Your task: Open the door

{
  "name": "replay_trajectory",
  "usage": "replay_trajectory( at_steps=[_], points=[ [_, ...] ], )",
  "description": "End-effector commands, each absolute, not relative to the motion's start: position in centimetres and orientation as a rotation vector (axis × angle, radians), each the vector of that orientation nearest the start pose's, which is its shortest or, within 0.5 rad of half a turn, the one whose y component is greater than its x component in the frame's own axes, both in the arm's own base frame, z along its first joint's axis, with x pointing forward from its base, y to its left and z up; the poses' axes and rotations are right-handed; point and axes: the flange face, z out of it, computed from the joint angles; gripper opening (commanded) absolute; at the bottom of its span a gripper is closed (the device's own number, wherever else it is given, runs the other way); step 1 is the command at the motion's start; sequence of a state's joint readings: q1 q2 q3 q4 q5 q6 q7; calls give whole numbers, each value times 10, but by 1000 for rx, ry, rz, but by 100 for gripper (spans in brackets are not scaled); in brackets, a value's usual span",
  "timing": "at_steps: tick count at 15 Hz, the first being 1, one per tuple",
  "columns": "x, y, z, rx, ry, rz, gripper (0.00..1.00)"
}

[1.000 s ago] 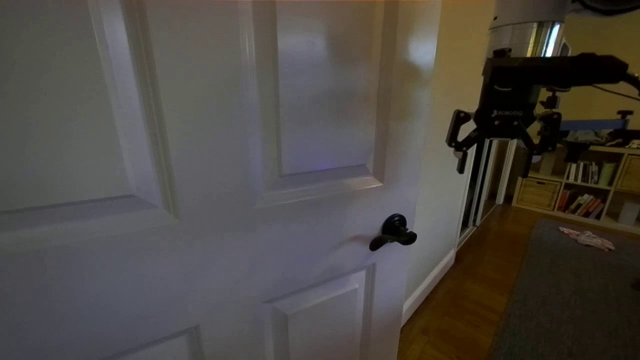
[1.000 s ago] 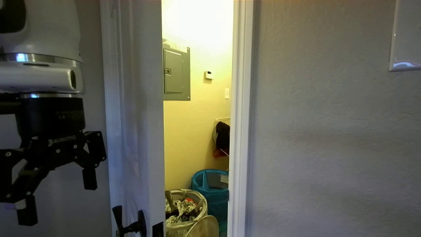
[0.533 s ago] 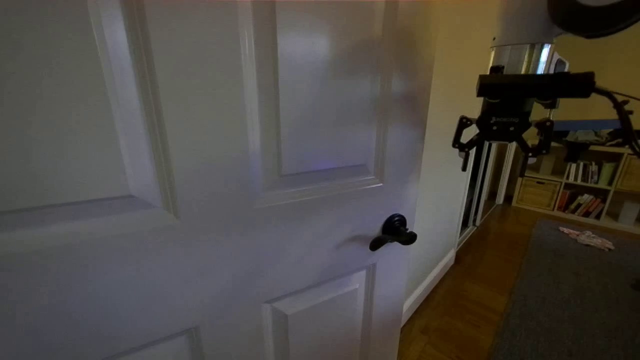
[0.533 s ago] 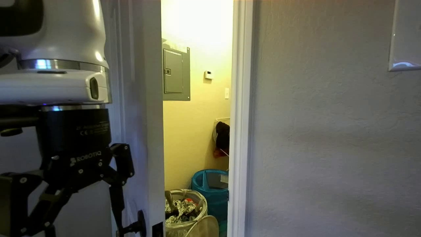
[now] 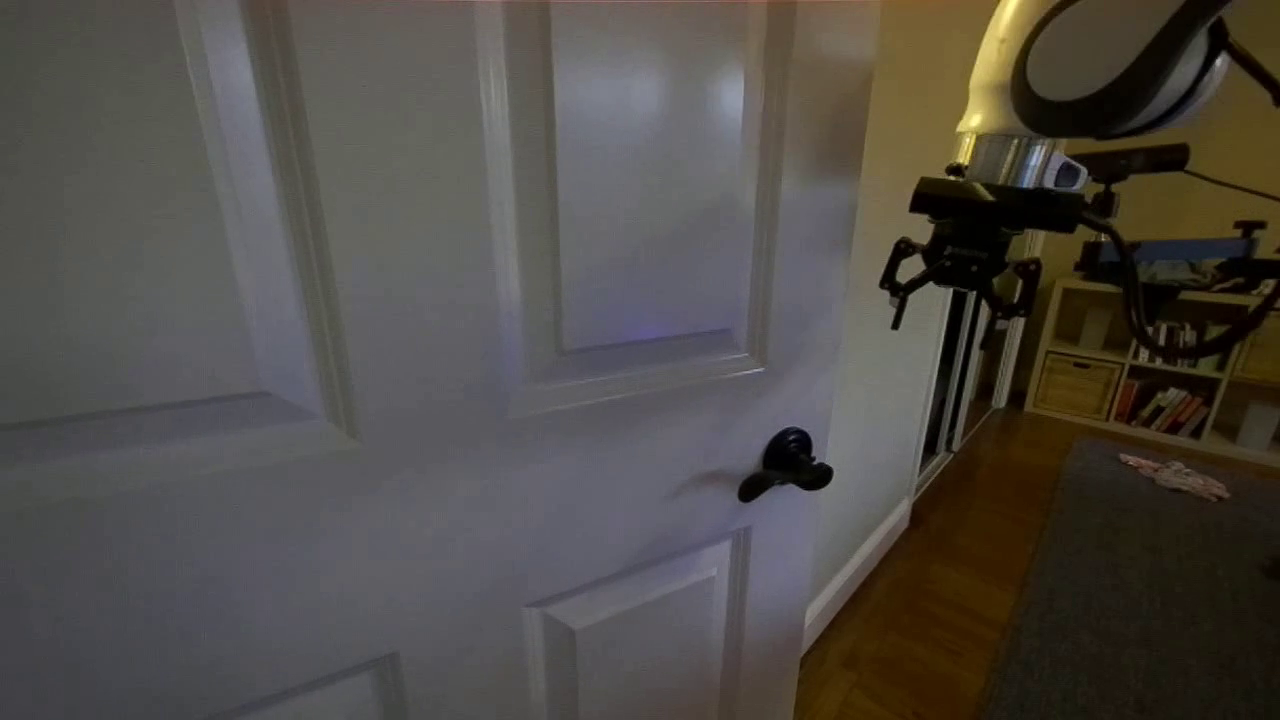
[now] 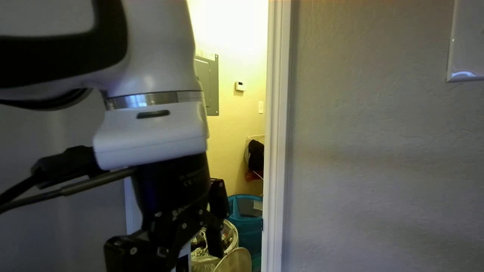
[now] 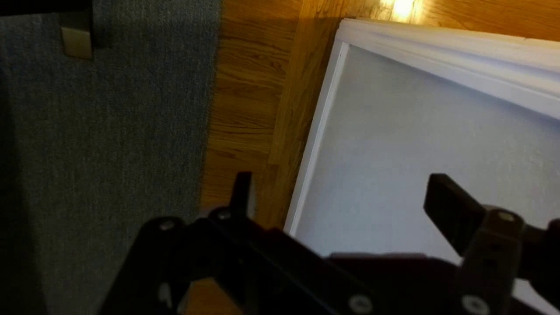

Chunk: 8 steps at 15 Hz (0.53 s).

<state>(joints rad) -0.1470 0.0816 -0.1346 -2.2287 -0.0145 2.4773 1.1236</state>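
Door [image 5: 430,520] ajar, task partway through by the look of it: tall, white and panelled across most of an exterior view, black lever handle [image 5: 790,462] near the free edge, and mostly behind the arm [image 6: 162,56] in an exterior view, with a lit gap between that edge and the white frame [image 6: 275,132]. Unlatching done, apparently; a wider swing left to do. No table edge or corner plain to see, so places by the door's own edges. Gripper [image 5: 942,333] spread wide, nothing between the fingers [image 7: 455,210], well apart from the handle in an exterior view; contact with the free edge impossible to tell. Next, probably, a reach for handle or edge, with some risk of nudging the gap narrower. Past the free edge, a pale-rimmed basket [image 6: 235,233] of crumpled silvery stuff [image 6: 200,249], perhaps foil, partly hidden by the gripper; just beside it, a teal hamper [image 6: 245,236], contents out of sight. Across the room, a cubby shelf [image 5: 1085,352] with books [image 5: 1165,412] in two stacked compartments and a wicker box [image 5: 1078,388] in the compartment beside the lower books, contents hidden.
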Motion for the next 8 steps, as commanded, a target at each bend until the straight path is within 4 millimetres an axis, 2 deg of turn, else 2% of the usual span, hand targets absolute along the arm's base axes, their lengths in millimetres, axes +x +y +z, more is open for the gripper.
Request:
replay_trajectory(
  at_steps=[1,5,8],
  points=[
    [569,-176,350,-2328,1902,-300,100],
    [617,-169,359,-2333,1667,-345,100],
    [645,-161,363,-2296,1457,-318,100]
  ],
)
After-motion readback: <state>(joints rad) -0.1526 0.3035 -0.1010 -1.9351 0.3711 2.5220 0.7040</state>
